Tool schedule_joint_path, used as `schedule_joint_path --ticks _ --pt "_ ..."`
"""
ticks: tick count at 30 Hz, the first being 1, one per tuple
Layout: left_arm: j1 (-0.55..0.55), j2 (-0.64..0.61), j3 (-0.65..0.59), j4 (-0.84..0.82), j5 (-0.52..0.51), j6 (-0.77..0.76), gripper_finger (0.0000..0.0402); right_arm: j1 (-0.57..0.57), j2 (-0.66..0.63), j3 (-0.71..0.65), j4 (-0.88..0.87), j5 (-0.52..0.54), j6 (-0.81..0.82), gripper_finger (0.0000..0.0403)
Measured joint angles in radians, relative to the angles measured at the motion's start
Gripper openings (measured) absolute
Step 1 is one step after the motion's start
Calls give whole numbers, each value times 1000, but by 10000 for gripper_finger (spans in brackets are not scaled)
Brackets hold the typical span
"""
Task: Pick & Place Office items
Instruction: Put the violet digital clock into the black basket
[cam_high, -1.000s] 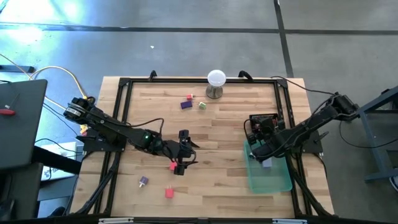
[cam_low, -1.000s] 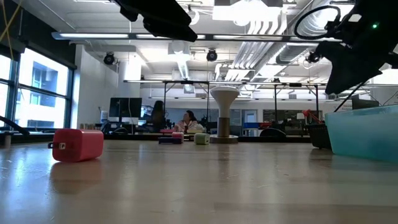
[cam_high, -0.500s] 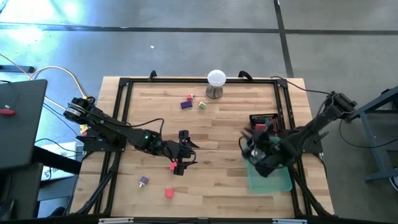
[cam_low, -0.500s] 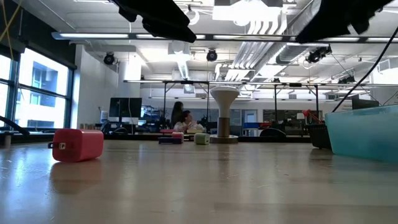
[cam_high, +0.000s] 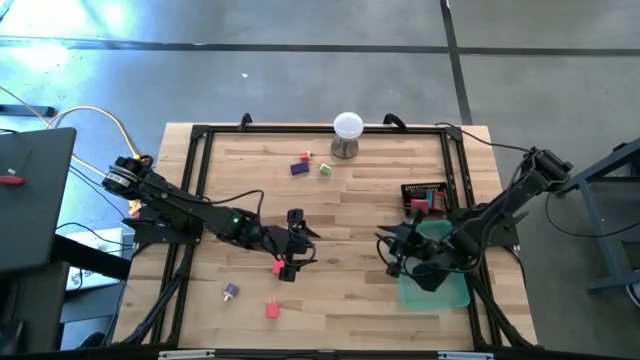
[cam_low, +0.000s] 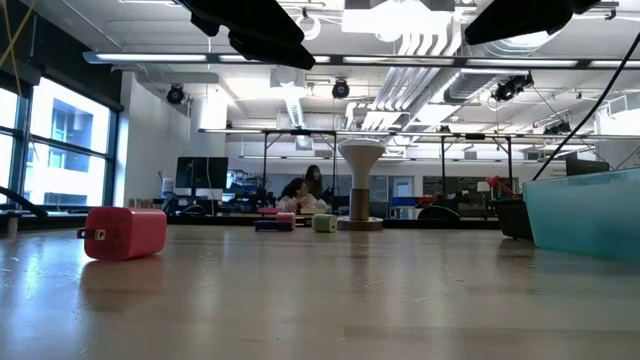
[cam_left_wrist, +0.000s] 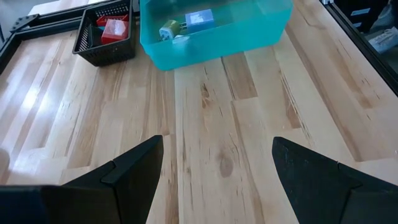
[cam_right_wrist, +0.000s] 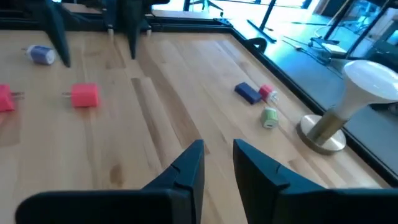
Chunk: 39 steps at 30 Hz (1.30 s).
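High view: small, blocky office items, probably light and rigid plastic with smooth faces; best taken across flat opposite sides. A pink piece (cam_high: 277, 267) lies just beside the left gripper (cam_high: 292, 262), whose fingers are spread with nothing between them, arm stretched low toward table centre. Another pink piece (cam_high: 271, 310) and a purple one (cam_high: 231, 291) lie nearer the table's front edge. Right gripper (cam_high: 390, 252) hangs just beside the green tray (cam_high: 455, 295), fingers nearly together, empty, arm reaching out from its base.
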Motion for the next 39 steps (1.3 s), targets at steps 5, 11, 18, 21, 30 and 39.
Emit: schedule_joint_path --ticks 5,11,18,21,30,39 --pt "0 0 0 0 0 0 294 -10 0 0 1 86 -22 72" --pt "0 0 0 -10 0 0 294 -8 0 0 1 98 -29 72" --pt "0 0 0 -16 0 0 294 13 0 -1 1 182 -24 91" --pt "0 0 0 -15 0 0 294 12 0 0 2 174 1 126" --pt "0 0 0 -14 -1 0 294 -6 0 -1 1 89 30 279" --pt "0 0 1 -13 -1 1 294 -56 0 -1 -2 -51 61 370"
